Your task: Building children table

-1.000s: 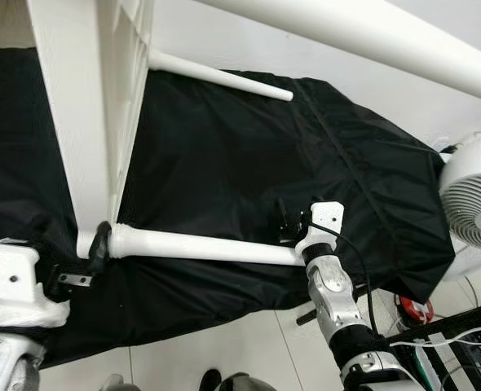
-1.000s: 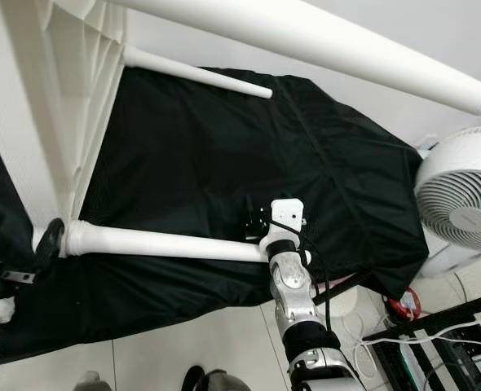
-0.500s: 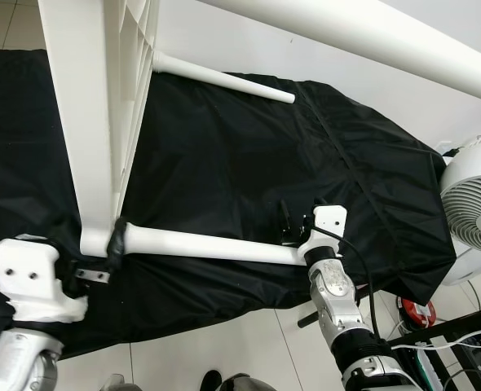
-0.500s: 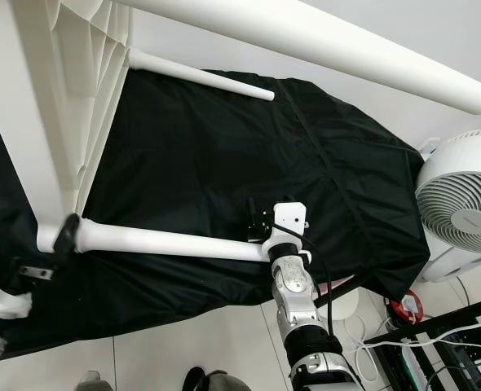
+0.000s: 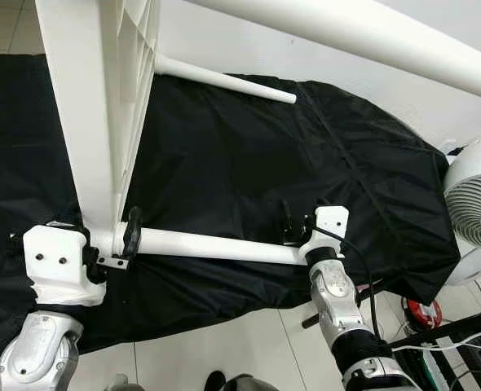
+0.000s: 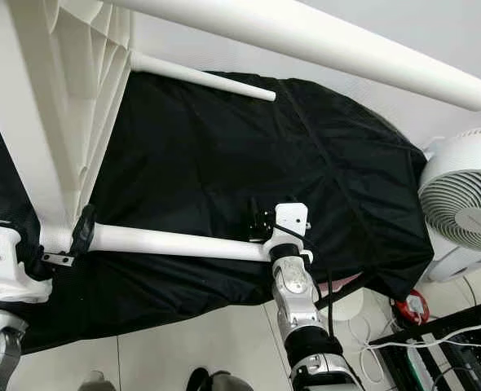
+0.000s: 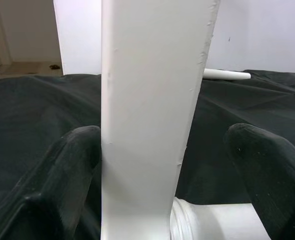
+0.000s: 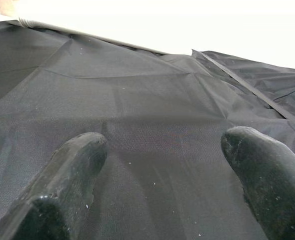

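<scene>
- A black cloth covered the work surface from its far edge to its near edge, wrinkled, with a seam running toward the right corner.
- The white table top stood on edge over the left part of the cloth, its ribbed underside facing right and its flat rim facing the camera.
- One white table leg crossed the top of the head views, long, round and close to the lens.
- A second, lower leg lay level above the near edge of the cloth, its flared collar meeting the table top's near corner.
- A third leg jutted from the top toward the far edge, thin and tapered.
- A white fan stood off the right edge.
- The left gripper sat at that near corner with its fingers spread, one on each side of the rim, one touching it and the other off it.
- The right gripper was at the lower leg's free end, its fingers wide apart over the cloth with nothing between them.
</scene>
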